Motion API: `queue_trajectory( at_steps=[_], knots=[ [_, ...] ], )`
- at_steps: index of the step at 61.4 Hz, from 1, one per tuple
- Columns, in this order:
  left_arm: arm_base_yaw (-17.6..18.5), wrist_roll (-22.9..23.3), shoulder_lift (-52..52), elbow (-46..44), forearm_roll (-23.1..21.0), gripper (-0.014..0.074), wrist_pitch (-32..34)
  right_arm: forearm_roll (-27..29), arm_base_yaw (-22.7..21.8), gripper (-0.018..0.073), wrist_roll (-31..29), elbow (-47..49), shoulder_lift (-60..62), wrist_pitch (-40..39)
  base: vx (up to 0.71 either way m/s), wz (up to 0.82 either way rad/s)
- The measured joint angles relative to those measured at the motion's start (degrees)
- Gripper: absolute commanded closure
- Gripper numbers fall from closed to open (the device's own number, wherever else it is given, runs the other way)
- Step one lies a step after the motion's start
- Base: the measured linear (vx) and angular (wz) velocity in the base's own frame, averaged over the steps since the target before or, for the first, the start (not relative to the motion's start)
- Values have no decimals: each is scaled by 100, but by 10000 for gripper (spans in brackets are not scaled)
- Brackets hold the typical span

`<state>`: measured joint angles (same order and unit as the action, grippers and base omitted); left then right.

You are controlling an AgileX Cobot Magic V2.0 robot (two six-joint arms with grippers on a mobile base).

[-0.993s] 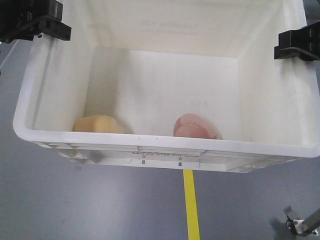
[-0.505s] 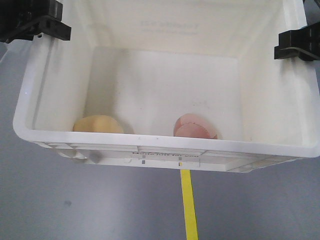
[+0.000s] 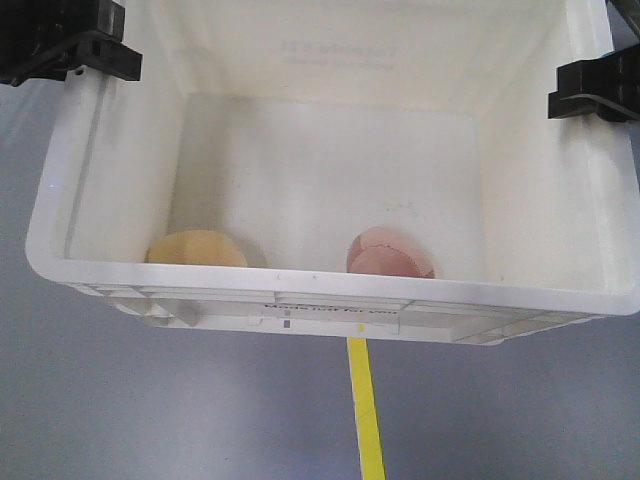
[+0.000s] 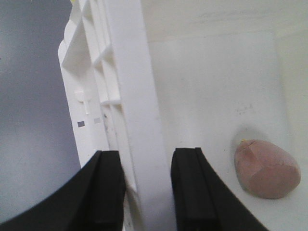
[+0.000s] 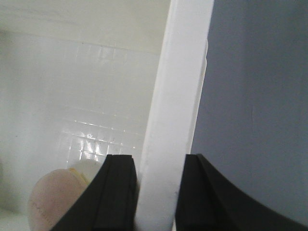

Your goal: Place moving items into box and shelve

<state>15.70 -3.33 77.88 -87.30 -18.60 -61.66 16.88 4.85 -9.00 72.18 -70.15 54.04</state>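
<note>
Plainly, the box (image 3: 330, 285) is gripped at both side walls. The left fingers (image 4: 108, 192) stand narrow, one outside and one inside the left wall, pressed against it. The right fingers (image 5: 118, 192) pinch the right wall the same way. The front view shows these only as black blocks at the box's far corners, while each wrist view shows the white wall clamped between its two fingers.

Inside, the cream toy (image 3: 195, 250) lies on the bottom against the near wall, toward the near-left corner. The pink toy (image 3: 388, 255) lies against the same wall, right of its middle and well apart from the cream one. The left wrist view catches only the pink toy. Past the near rim, the front view shows a yellow tape strip (image 3: 363, 410) on the grey floor (image 3: 150, 400).
</note>
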Motion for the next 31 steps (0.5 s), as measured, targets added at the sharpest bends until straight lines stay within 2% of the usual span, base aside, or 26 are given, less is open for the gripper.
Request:
queue_trajectory(
  at_steps=[31],
  knots=[
    [0,0,0,0,0,603,0,0,0,565,0,0,0,0,36,-18]
  ],
)
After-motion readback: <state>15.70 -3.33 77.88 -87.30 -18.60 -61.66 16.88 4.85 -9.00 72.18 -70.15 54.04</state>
